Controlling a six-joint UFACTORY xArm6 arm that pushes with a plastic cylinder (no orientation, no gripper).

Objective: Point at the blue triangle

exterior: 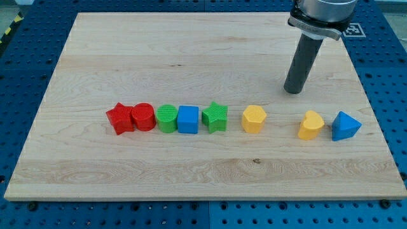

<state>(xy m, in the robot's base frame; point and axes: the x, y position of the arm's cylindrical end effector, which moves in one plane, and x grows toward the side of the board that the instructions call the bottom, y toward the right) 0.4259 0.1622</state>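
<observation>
My tip (293, 90) rests on the bench (191, 57); no hand is fitted. The blue triangle (345, 126) lies toward the view's lower right, past the yellow block (311, 125).

Lab or robotics test bench: pale wooden board (203, 159) lying on a blue perforated metal table (388, 57), black-and-white fiducial marker tag (351, 28) at 1 o'clock, yellow-black hazard tape (9, 32) at 10 o'clock.
</observation>
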